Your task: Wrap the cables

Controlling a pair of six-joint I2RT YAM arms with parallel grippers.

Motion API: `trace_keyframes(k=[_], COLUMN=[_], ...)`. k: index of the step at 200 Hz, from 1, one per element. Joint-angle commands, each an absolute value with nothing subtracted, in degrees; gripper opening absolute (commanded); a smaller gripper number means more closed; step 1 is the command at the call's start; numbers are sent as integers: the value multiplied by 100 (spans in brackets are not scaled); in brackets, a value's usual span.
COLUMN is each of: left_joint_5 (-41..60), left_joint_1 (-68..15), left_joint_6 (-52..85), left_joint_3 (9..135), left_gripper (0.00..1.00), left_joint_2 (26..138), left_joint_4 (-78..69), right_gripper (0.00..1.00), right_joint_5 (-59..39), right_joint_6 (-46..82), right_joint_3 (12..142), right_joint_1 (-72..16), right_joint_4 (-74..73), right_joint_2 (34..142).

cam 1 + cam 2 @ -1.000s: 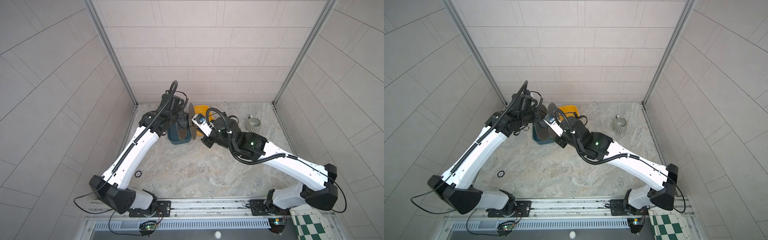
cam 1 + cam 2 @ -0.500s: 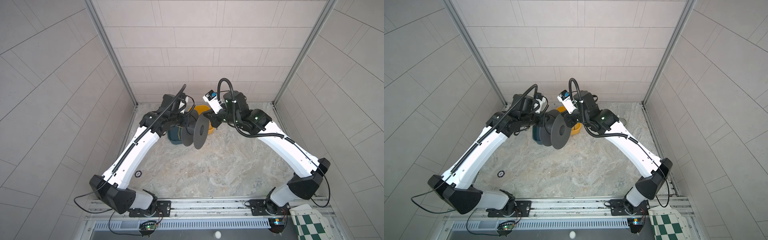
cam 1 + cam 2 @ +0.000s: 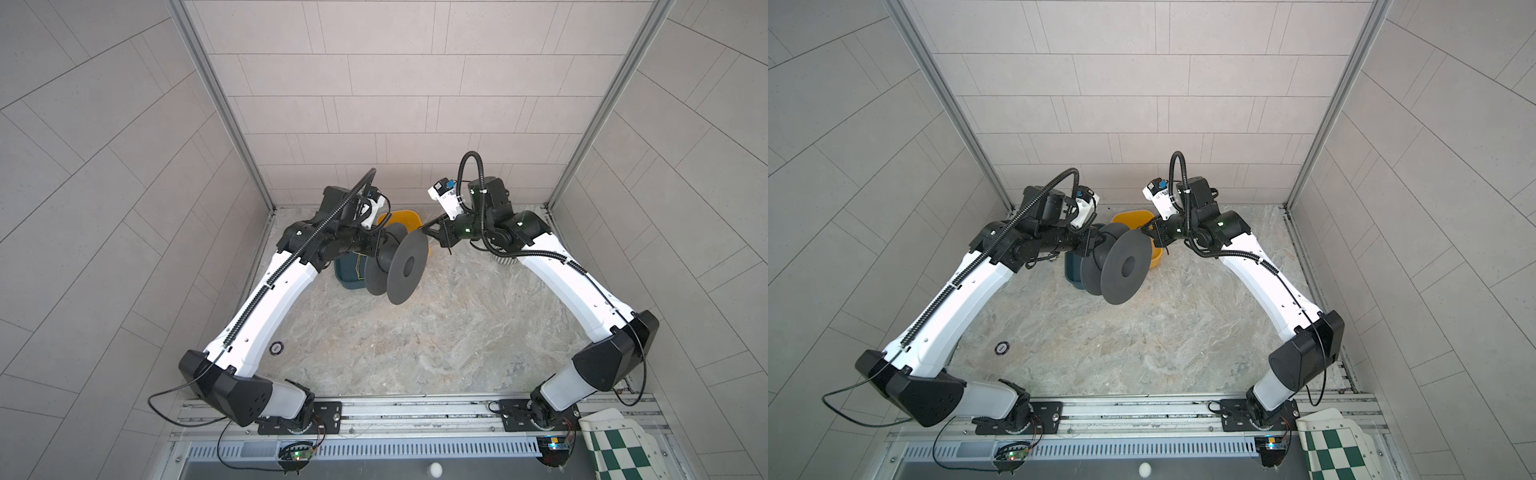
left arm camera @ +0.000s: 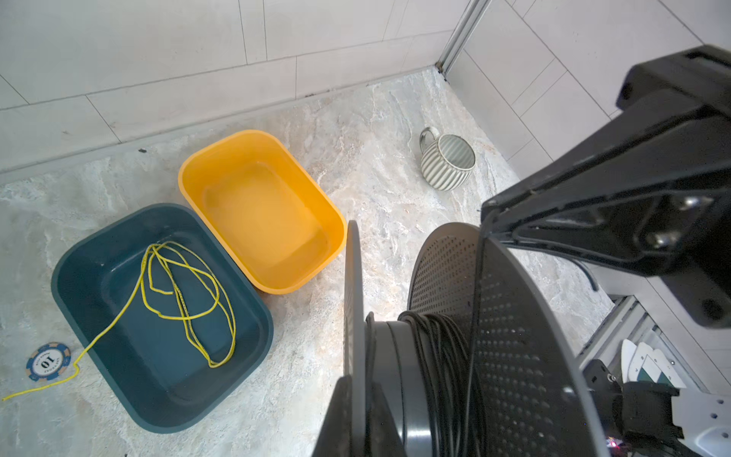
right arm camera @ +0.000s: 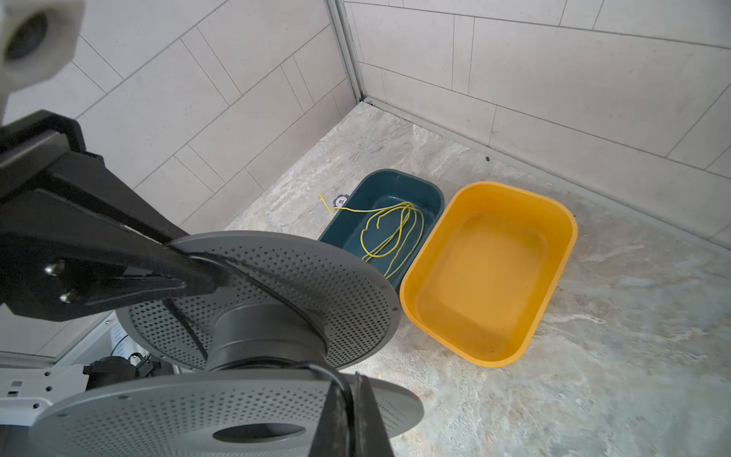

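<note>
A grey perforated spool (image 3: 400, 266) (image 3: 1121, 266) hangs in the air over the bins. My left gripper (image 4: 355, 389) (image 3: 379, 242) is shut on the rim of one spool flange. The thin black cable (image 4: 440, 356) is wound round the hub in several turns. One strand (image 4: 476, 292) runs up past the other flange to my right gripper (image 5: 352, 382) (image 3: 424, 229), which is shut on the cable (image 5: 320, 368) at the flange's edge. In both top views the two grippers face each other across the spool.
Under the spool stand a dark blue bin (image 4: 63, 277) (image 5: 395, 174) holding a loose yellow cord (image 4: 190, 285) and a yellow bin (image 4: 186, 174) (image 3: 405, 216). A ribbed mug (image 4: 447, 162), a poker chip (image 4: 48, 361) (image 3: 277, 348) and a checkered cloth (image 3: 615, 449) lie around.
My right arm has swung from low in front of the spool up to the back right. The left gripper has turned the spool so a flange faces the top cameras.
</note>
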State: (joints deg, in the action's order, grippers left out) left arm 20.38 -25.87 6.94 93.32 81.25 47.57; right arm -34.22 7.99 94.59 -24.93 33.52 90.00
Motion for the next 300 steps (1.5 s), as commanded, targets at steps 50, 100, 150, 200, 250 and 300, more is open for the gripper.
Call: trace_keyframes(k=[50,100,150,200,250,300], left_joint_5=[2980,3232,3554,3676,4216,4991], left_joint_1=[-2542,-2536,-2533,-2545,-2549,-2557], left_joint_6=[383,342,298,-191,-697,-879], left_joint_3=[9725,9718,9721,9550,9732,9851], left_gripper=[0,0,0,0,0,0], left_joint_2=[8033,8033,8065,8119,8322,8462], left_joint_4=[5108,5054,4900,4816,5045,5186], right_gripper=[0,2,2,3,2,1], right_joint_5=[-3839,-3745,-3725,-2918,-2832,-2724], right_joint_6=[764,708,693,-55,-759,-814], right_joint_3=[8479,7851,7610,7410,7110,6912], right_joint_1=[-1604,-1468,-1459,-1468,-1512,-1512], right_joint_4=[2338,1619,1129,1348,1482,1401], right_joint_2=[8727,8606,8442,7958,7634,7556])
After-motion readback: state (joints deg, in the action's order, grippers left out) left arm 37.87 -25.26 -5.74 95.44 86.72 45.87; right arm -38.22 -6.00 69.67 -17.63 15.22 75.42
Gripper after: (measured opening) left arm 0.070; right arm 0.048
